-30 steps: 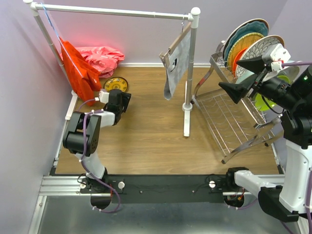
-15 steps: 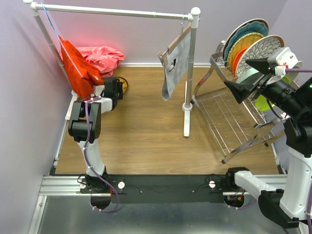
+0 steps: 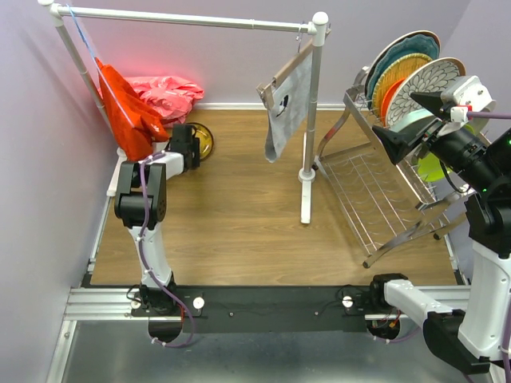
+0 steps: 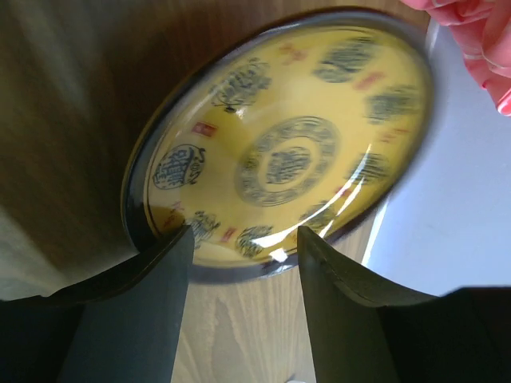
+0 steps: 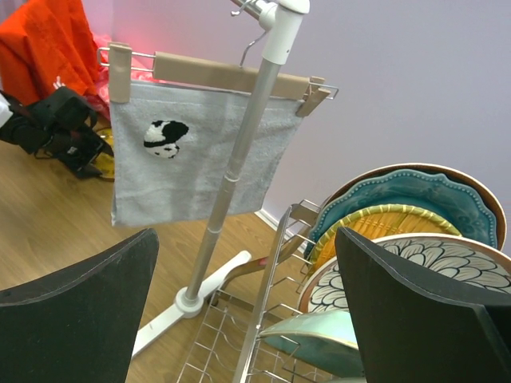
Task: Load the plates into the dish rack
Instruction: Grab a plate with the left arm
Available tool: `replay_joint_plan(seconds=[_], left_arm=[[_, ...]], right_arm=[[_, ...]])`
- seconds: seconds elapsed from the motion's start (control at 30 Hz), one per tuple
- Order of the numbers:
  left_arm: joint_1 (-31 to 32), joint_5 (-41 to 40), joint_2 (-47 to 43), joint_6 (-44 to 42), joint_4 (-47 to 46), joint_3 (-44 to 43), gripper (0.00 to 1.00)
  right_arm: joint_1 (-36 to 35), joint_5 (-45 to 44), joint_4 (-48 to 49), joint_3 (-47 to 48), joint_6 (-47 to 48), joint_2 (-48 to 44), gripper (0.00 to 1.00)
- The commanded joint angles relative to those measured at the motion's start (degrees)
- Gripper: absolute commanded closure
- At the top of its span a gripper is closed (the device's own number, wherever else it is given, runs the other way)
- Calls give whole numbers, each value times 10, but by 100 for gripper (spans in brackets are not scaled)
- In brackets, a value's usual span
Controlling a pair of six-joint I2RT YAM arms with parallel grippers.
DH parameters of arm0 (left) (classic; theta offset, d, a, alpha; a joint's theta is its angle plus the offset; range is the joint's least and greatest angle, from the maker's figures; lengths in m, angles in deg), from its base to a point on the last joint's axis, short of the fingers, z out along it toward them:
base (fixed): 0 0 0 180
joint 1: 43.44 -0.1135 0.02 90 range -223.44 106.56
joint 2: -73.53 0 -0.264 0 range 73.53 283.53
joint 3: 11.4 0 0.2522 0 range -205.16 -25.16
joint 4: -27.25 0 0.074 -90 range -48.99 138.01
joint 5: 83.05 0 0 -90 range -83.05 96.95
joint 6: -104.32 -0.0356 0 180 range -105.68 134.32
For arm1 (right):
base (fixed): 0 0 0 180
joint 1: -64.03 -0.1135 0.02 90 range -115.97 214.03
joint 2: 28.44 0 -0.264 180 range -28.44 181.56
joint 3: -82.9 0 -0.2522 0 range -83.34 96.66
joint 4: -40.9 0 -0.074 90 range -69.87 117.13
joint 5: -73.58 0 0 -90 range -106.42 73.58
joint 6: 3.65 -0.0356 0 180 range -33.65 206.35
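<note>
- The step in hand looks like the pickup of the yellow-brown patterned plate point(image 4: 295, 152), which lies on the wooden desk point(image 3: 239, 215) at its far left corner. It sits just beside the red cloth point(image 3: 128, 112), with the pink cloth point(image 4: 479, 40) near it (it is the only plate I can see outside the rack).
- The left pincer point(image 4: 243, 239) is open and carries nothing. Its two fingers stand apart at the plate's near rim, which runs across the gap between them in the wrist view. I cannot tell whether either finger touches the rim.
- The dish rack point(image 3: 359, 191) stands on the right side of the desk, well apart from that plate. Upright in it are the teal scalloped plate point(image 3: 407, 48), the woven yellow plate point(image 5: 383, 223) and the white floral plate point(image 3: 435, 80), with the mint tray point(image 5: 307, 335) and the lime green plate point(image 3: 431, 169) lower down.
- The right pincer point(image 3: 393, 114) gapes wide, holds nothing and hovers just in front of the racked plates.
- Next, I judge that the left pincer must bring one finger under the rim and the other over it, then close. The glaze looks glossy and the plate seems to lie flat, so a shallow bite could slip.
- The carry must then pass the white rail post point(image 3: 310, 120) and its hanging grey cloth point(image 3: 283, 104). A handover to the right arm may be needed to reach a free slot.
</note>
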State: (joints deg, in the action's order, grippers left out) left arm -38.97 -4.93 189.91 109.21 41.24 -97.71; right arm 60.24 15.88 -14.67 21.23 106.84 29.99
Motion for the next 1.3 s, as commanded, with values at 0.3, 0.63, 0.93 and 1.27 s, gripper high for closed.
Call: replay_joint_plan(seconds=[0.3, 0.63, 0.93, 1.27], left_arm=[[-10, 26, -34, -9, 68, -6, 33], [-11, 35, -83, -27, 79, -11, 28], [-11, 56, -58, -19, 215, -43, 34], [-12, 48, -19, -21, 236, -76, 36]], right_arm=[[-2, -25, 11, -8, 7, -11, 0], [-2, -27, 12, -17, 10, -17, 0], [-2, -33, 12, -25, 12, -24, 0], [-2, -42, 12, -25, 15, -28, 0]])
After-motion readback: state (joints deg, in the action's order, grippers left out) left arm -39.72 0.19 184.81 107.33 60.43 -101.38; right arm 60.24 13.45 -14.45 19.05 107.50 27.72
